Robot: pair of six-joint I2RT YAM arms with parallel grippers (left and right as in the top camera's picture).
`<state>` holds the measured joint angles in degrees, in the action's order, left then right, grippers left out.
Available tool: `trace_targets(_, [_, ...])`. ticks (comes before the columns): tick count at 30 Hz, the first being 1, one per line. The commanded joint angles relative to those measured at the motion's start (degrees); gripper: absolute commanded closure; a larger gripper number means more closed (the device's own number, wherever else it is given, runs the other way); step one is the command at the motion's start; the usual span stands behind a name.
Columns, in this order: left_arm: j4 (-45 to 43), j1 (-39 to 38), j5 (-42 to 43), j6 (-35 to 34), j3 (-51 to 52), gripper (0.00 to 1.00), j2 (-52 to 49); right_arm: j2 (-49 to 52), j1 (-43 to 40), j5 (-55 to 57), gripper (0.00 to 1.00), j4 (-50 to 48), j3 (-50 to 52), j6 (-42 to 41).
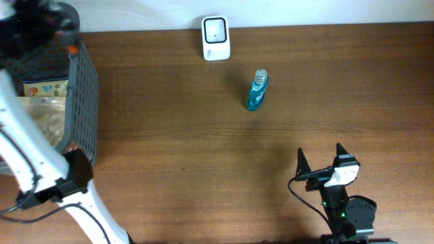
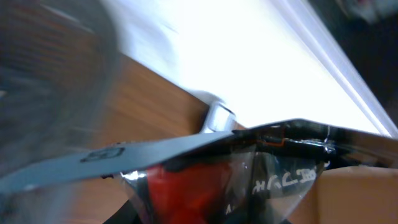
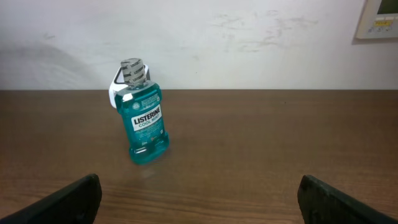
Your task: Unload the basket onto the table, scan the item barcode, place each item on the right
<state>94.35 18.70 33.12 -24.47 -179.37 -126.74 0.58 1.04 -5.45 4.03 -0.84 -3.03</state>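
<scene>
One brown bench (image 1: 203, 169) is filling the frame. One grey mesh basket (image 1: 85, 102) is sitting at the upper left. The left gripper (image 1: 41, 24) is hovering over it, blurred; it is grasping the clear packet. The right gripper (image 1: 319, 152) is resting released at the lower right. One white scanner (image 1: 215, 37) is lying at the top centre. One blue bottle (image 3: 144, 121), reading "LISTERINE COOL MINT", is standing below and to the right of it. One clear packet (image 2: 249, 180) with red contents is showing unreadable white writing.
</scene>
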Motion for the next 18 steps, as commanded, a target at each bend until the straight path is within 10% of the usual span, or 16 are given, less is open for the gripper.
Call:
trace_targets(1, [0.07,-11.34,-1.14,0.96,2.80,0.68,0.26,-0.39,-0.35,0.11,0.02,0.02,0.52,-0.20])
trace_targets(8, [-9.88,-35.54,-30.18,0.94,25.97,0.66,0.22,-0.39,-0.35,0.11,0.02,0.02,0.52,-0.20])
trace_targets(18, [-57.35,-43.47,-36.37,0.92,71.67,0.57,0.20,-0.39,-0.35,0.11,0.02,0.00,0.52,-0.20])
